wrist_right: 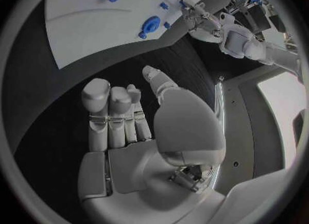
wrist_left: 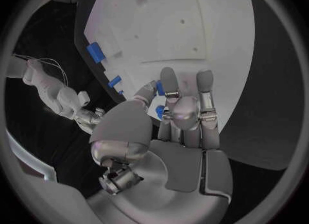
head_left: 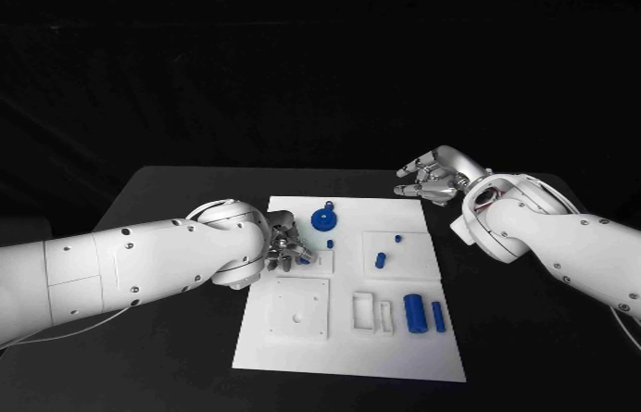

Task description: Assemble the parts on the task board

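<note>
The white task board [head_left: 401, 361] lies in the middle of the black table. My left hand [head_left: 284, 245] is low over its left edge. Between thumb and fingers [wrist_left: 185, 112] it pinches a small blue part [wrist_left: 159, 112]. On the board stand a round blue knob [head_left: 323, 218] and a small blue peg [head_left: 330, 243]. Two short blue pieces [head_left: 381, 260] sit on a raised square, and two blue cylinders [head_left: 416, 313] lie near the right edge. My right hand [head_left: 430, 179] hovers over bare table past the board's far right corner. It holds nothing, its thumb apart from the loosely bent fingers [wrist_right: 109, 113].
A square recessed plate [head_left: 298, 307] and a narrow white frame [head_left: 363, 311] sit on the near half of the board. Black table [head_left: 174, 190] lies on all sides of the board. The right wrist view shows the board [wrist_right: 84, 28], the blue knob [wrist_right: 150, 24] and my left hand [wrist_right: 201, 20].
</note>
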### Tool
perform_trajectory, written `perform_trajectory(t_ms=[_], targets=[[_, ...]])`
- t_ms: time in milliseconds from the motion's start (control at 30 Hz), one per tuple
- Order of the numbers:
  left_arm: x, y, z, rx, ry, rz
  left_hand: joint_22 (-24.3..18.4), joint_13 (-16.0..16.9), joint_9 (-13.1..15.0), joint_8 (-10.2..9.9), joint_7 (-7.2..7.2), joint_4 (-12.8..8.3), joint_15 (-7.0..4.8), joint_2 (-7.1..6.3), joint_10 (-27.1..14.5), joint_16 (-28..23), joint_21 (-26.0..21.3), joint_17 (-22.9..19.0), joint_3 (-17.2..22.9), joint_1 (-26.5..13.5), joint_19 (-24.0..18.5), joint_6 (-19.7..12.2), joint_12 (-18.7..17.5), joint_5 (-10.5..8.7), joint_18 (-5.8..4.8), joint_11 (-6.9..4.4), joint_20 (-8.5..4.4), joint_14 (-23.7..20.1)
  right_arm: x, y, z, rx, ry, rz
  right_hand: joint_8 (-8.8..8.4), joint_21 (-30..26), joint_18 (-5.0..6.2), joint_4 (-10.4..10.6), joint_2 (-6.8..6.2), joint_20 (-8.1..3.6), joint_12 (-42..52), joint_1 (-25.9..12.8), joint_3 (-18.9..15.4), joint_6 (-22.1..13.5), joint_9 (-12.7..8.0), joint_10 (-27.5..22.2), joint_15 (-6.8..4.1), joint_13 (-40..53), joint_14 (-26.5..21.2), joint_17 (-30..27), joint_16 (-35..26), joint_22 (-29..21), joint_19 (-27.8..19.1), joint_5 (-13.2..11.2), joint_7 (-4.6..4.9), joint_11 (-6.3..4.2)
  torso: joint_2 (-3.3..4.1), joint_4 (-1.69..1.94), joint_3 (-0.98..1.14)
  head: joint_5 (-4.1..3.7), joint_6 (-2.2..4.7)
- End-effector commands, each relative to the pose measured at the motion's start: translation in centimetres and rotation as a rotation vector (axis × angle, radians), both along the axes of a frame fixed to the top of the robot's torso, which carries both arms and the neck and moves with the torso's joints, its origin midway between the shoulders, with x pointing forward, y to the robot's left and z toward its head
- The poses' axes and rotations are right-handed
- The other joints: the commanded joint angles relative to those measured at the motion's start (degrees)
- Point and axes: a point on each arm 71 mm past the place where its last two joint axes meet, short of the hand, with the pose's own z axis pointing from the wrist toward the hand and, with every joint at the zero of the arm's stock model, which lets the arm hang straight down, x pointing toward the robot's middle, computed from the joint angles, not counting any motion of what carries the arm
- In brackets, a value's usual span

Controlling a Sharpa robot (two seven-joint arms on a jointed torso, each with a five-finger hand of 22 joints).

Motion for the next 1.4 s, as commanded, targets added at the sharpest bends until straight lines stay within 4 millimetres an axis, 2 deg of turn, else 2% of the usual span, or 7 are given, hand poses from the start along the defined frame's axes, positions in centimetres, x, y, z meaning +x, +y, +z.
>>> perform_trajectory(t_ms=[33,400,467,533,600,1333,1400], targets=[[-0.22,-0.16,-0.45,0.018,0.024,-0.014,1.0,0.1,0.1,0.2,-6.07,0.5,-0.23,0.36,2.7,0.2,-0.4,0.0,-0.8,1.0,0.3,12.7,0.4,-0.28,-0.56,-0.24,0.07,0.1,-0.02,0.14,-0.07,-0.002,0.004,0.011,-0.31,-0.3,0.83,0.4,0.02,-0.06,0.0,-0.5,0.0,0.6,-0.1,0.3,-0.13,0.0,0.1,-0.1,-0.1,5.4,2.0,0.5,-0.03,-0.32,-0.03,-0.02,0.00,0.02,0.03],[-0.02,-0.03,-0.42,0.016,0.015,-0.003,1.0,0.0,0.4,0.2,-6.09,2.6,-0.28,-0.13,2.7,0.2,-0.5,-0.4,-3.1,1.7,0.4,12.6,0.5,-0.75,-0.57,-0.26,0.05,0.1,-0.02,0.15,-0.17,-0.001,0.006,0.011,-0.31,-0.3,0.83,0.4,0.02,-0.06,0.0,-0.5,0.0,0.6,-0.1,0.3,-0.13,0.0,0.1,-0.1,-0.1,5.4,2.0,0.5,-0.03,-0.32,0.04,-0.03,-0.01,-0.03,0.03],[0.03,0.00,-0.40,0.016,0.011,0.000,1.0,0.0,0.4,0.2,-6.13,3.2,-0.25,-0.47,2.7,0.2,-0.5,-0.4,-3.6,1.5,0.3,12.6,0.4,-1.47,-0.64,-0.24,0.03,0.1,-0.02,0.16,-0.18,-0.001,0.006,0.012,-0.31,-0.4,0.84,0.5,0.02,-0.07,0.0,-0.6,0.0,0.5,-0.1,0.3,-0.13,-0.1,0.1,-0.2,-0.2,5.4,2.0,0.5,-0.02,-0.32,0.04,-0.02,0.01,-0.02,0.10],[0.09,0.02,-0.38,0.016,0.008,0.003,1.0,-0.1,0.4,0.2,-6.14,3.8,-0.24,-0.84,2.7,0.2,-0.5,-0.4,-4.3,1.3,0.3,12.8,0.4,-5.12,-0.70,-0.23,0.03,0.0,-0.02,0.17,-0.19,-0.001,0.006,0.012,-0.31,-0.4,0.84,0.5,0.02,-0.07,0.0,-0.6,0.0,0.5,-0.1,0.3,-0.13,-0.1,0.1,-0.2,-0.2,5.4,2.0,0.5,-0.02,-0.32,0.02,-0.02,0.02,-0.03,0.07],[0.12,0.04,-0.37,0.016,0.006,0.005,1.0,-0.1,0.5,0.2,-6.16,4.5,-0.25,-1.31,2.7,0.2,-0.5,-0.5,-5.1,1.2,0.3,12.8,0.4,-6.10,-0.70,-0.23,0.03,0.0,-0.02,0.18,-0.21,-0.001,0.006,0.012,-0.31,-0.4,0.84,0.5,0.02,-0.07,0.0,-0.6,0.0,0.5,-0.1,0.3,-0.13,-0.1,0.1,-0.2,-0.2,5.4,2.0,0.5,-0.02,-0.32,0.02,-0.02,0.02,-0.03,0.08],[0.35,0.25,-0.32,0.013,-0.004,0.015,1.0,-0.4,0.5,0.2,-6.22,8.4,-0.28,-4.46,2.8,0.1,-0.4,-1.0,-7.0,2.2,0.3,12.9,0.4,-7.25,-0.66,-0.24,0.04,0.0,-0.03,0.21,-0.46,0.000,0.011,0.012,-0.31,-0.5,0.84,0.5,0.01,-0.06,-0.1,-0.5,-0.1,0.5,-0.1,0.2,-0.13,-0.2,0.1,-0.2,-0.3,5.4,2.1,0.5,-0.03,-0.32,0.04,0.01,0.01,-0.10,0.16],[0.36,0.28,-0.30,0.010,-0.006,0.015,1.0,-0.4,0.5,0.2,-6.21,9.4,-0.29,-5.63,2.8,0.1,-0.4,-1.0,-6.9,1.9,0.3,13.0,0.4,-8.95,-0.66,-0.26,0.03,-0.1,-0.04,0.21,-0.48,0.000,0.011,0.012,-0.31,-0.5,0.84,0.5,0.01,-0.06,-0.1,-0.5,-0.1,0.5,-0.1,0.2,-0.13,-0.2,0.1,-0.2,-0.3,5.4,2.1,0.5,-0.03,-0.32,0.07,0.00,0.01,-0.14,0.22]])
